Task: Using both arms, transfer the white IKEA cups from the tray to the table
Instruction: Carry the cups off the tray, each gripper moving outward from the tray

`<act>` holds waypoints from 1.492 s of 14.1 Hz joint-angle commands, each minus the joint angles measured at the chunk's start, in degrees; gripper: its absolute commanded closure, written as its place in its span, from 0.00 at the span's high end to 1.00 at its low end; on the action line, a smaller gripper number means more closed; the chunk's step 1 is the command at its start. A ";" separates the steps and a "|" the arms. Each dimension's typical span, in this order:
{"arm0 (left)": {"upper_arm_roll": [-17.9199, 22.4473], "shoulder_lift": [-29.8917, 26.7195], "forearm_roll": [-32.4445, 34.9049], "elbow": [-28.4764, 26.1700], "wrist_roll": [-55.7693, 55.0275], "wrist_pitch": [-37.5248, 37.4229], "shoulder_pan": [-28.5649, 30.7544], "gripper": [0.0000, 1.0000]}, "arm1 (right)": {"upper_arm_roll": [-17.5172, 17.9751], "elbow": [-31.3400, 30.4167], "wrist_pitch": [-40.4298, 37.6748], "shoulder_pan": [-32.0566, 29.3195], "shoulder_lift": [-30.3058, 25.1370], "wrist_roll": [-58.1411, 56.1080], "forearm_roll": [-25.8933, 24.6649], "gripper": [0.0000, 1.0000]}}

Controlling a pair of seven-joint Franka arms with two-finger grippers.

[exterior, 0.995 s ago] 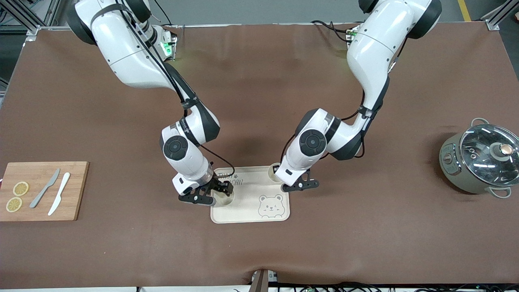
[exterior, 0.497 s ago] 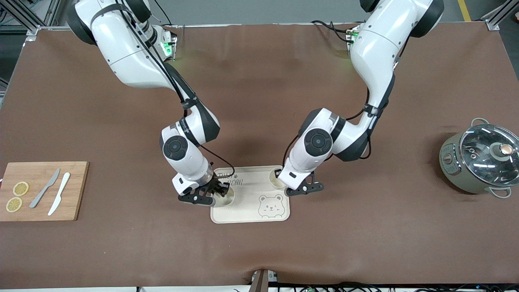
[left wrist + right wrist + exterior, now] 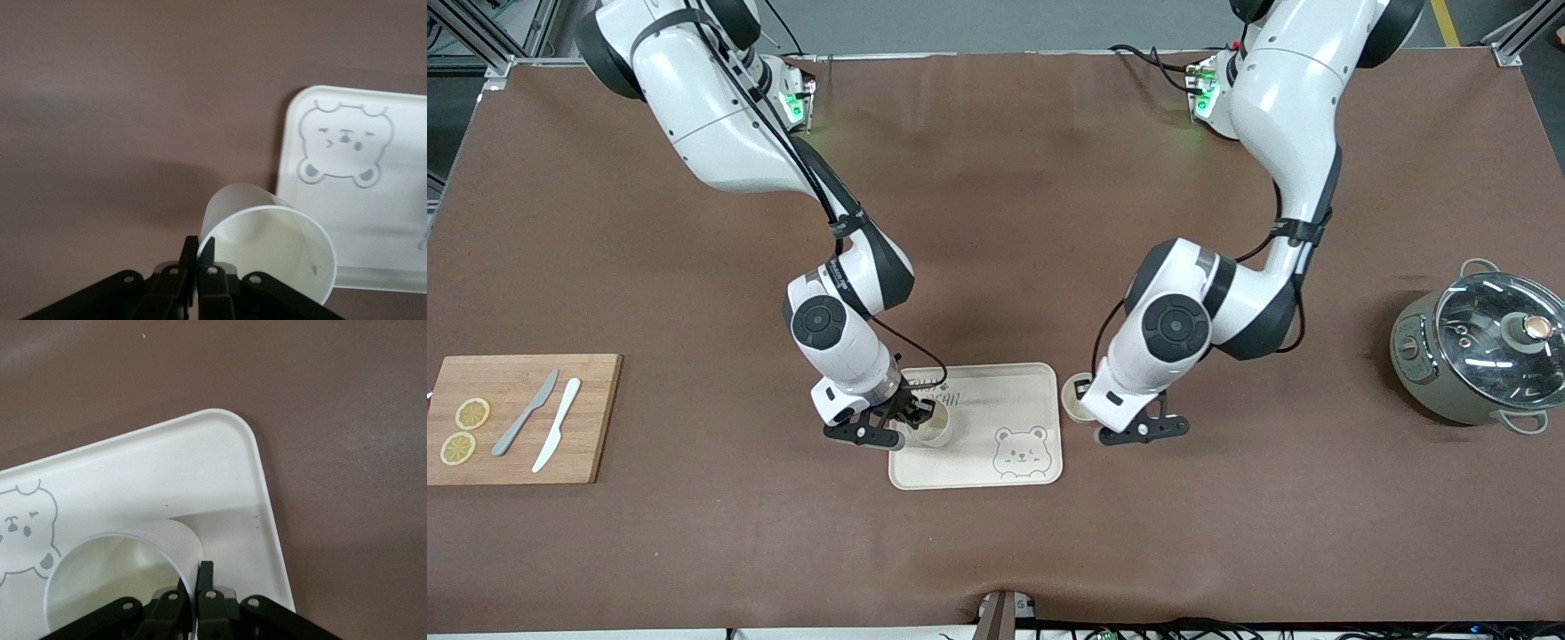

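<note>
- The left gripper [image 3: 1092, 425] was closed on the rim of 1 white cup [image 3: 1075, 397]. It held the cup tilted over the brown table [image 3: 1227, 533], just off the tray edge at the left arm's end.
- In the left wrist view, the fingers [image 3: 206, 248] pinched the cup [image 3: 267, 247] wall, 1 inside and 1 outside the rim.
- The right gripper [image 3: 914, 418] was closed on the rim of the second white cup [image 3: 932, 429]. This cup was over the cream tray [image 3: 996, 418], at about 9 o'clock from the tray's centre.
- In the right wrist view, the fingers [image 3: 204, 577] clamped the cup [image 3: 127, 573] wall above the tray [image 3: 220, 467] floor.
- The bear drawing [image 3: 1021, 449] sat at about 5 o'clock on the tray.
- A wooden cutting board [image 3: 520, 418] lay at the right arm's end, carrying 2 knives [image 3: 543, 422] and 2 lemon slices [image 3: 464, 430].
- A grey pot [image 3: 1476, 356] with a glass lid stood at the left arm's end.
</note>
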 commanded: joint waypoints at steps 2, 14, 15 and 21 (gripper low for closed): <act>3.33 -1.49 -0.07 -0.20 5.30 -1.91 0.57 0.00 | -0.44 3.92 -1.83 0.21 0.57 1.46 -0.84 0.00; 3.95 -1.06 -0.59 -1.25 25.24 -1.91 15.16 0.00 | 0.18 14.91 -33.20 -17.62 -6.29 -34.09 0.13 0.00; 3.95 -0.79 -0.86 -1.34 27.00 -1.91 16.04 0.00 | 0.18 14.91 -34.78 -19.20 -6.81 -37.87 0.22 0.00; 3.69 1.67 -1.03 -2.04 30.09 -1.65 18.86 0.00 | 0.18 14.74 -34.36 -26.42 -6.38 -53.63 0.30 0.00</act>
